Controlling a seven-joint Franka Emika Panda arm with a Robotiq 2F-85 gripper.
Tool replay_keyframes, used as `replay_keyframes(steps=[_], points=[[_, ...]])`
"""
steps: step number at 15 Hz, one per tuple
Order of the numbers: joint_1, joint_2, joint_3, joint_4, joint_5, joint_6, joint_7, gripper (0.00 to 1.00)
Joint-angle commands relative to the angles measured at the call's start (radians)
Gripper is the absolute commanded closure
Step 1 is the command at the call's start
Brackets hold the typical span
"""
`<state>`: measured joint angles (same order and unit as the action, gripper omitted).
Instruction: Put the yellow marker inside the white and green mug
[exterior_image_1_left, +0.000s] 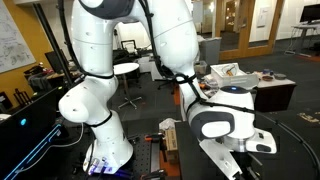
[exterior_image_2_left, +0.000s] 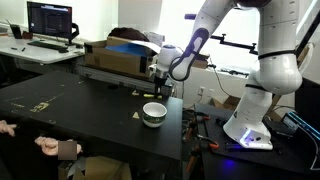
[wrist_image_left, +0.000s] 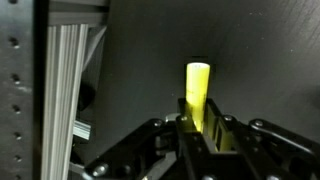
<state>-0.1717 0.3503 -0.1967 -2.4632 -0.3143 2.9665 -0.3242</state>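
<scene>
In the wrist view my gripper (wrist_image_left: 203, 135) is shut on the yellow marker (wrist_image_left: 197, 90), which sticks out past the fingertips over the dark table. In an exterior view the gripper (exterior_image_2_left: 158, 88) hangs above the table, just behind and above the white and green mug (exterior_image_2_left: 153, 113). The mug stands upright on the black table with its mouth open upward. The marker is small but visible in that view. In the other exterior view only the arm and wrist (exterior_image_1_left: 235, 125) show; the mug is hidden.
A tan box with a blue top (exterior_image_2_left: 118, 55) stands beyond the table behind the gripper. A small tan scrap (exterior_image_2_left: 139, 116) lies left of the mug. An aluminium frame rail (wrist_image_left: 65, 90) runs along the left of the wrist view. Crumpled packing material lies beyond the table's near edge.
</scene>
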Motion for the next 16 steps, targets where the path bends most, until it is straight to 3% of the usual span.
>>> replay_keyframes(steps=[1, 5, 10, 13, 16], points=[[0.057, -0.114, -0.082, -0.057, -0.055, -0.009, 0.066, 0.95], [0.139, -0.184, -0.199, -0.058, -0.202, -0.021, 0.21, 0.95], [0.25, -0.25, -0.334, -0.019, -0.501, -0.054, 0.496, 0.95], [0.283, -0.293, -0.353, 0.0, -0.674, -0.107, 0.643, 0.95], [0.309, -0.339, -0.321, 0.012, -0.794, -0.206, 0.756, 0.95]])
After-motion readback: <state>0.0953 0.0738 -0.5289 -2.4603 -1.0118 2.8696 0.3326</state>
